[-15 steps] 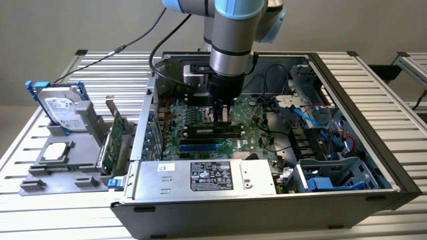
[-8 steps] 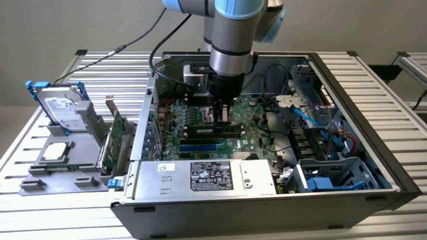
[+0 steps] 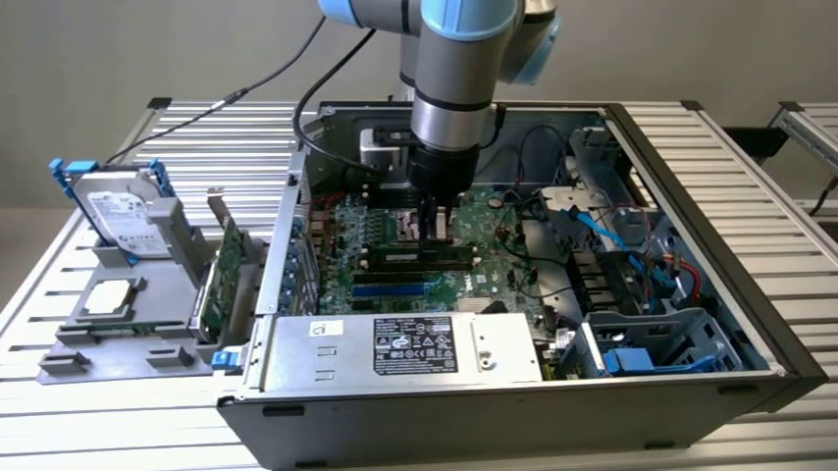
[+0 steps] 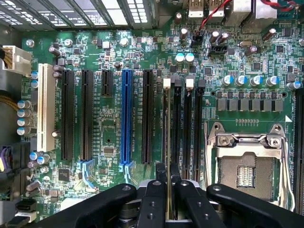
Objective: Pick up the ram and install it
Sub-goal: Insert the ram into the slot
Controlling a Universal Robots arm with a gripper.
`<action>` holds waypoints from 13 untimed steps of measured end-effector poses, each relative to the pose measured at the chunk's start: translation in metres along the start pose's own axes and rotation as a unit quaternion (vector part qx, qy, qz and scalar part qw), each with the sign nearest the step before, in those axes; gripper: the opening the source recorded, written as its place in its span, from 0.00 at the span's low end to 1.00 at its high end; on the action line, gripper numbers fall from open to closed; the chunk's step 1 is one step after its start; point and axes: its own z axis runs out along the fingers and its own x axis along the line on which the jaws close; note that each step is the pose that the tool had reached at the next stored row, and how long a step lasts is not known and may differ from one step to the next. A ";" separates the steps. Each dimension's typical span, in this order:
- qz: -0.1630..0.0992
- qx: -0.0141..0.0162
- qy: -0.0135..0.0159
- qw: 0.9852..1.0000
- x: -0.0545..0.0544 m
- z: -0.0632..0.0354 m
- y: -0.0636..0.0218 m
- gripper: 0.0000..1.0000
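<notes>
A slatted aluminium table (image 3: pixel 131 432) carries an open computer case (image 3: pixel 524 422) lying on its side. Nearest in the exterior view, just inside the case's front wall, sits the silver power supply (image 3: pixel 406 345) with its label facing up, and towards the exterior view's right of it a drive cage (image 3: pixel 649 343) with blue parts. Behind the power supply lies the green motherboard (image 3: pixel 387 289). The gripper (image 3: pixel 439 235) reaches straight down over its memory slots (image 4: pixel 187 128). In the wrist view the two black fingers (image 4: pixel 154 199) are closed tight on the ram (image 4: pixel 169 142), which is seen edge-on as a thin strip. The strip runs along one memory slot toward a white latch (image 4: pixel 166 83) at the slot's far end. Whether the ram is pressed home in that slot cannot be told. Beside the memory slots are the open CPU socket (image 4: pixel 247 166) on one side and a row of expansion slots on the other, one of them blue (image 4: pixel 126 118) and one white (image 4: pixel 45 107). The arm (image 3: pixel 452 88) rises out of the case above. Outside the case, at the exterior view's left, a grey holder (image 3: pixel 78 343) bears a silver processor (image 3: pixel 108 297). An upright green expansion card (image 3: pixel 230 270) stands next to it. Farther back is a hard drive (image 3: pixel 125 211) with blue rails.
</notes>
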 end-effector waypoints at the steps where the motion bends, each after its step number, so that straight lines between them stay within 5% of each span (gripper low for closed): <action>1: 0.000 0.000 0.000 1.000 0.000 0.0003 0.0000 0.14; 8: 0.000 0.000 0.000 1.000 0.000 0.0009 -0.0001 0.14; 13: 0.000 0.000 0.000 1.000 0.000 0.0008 -0.0001 0.33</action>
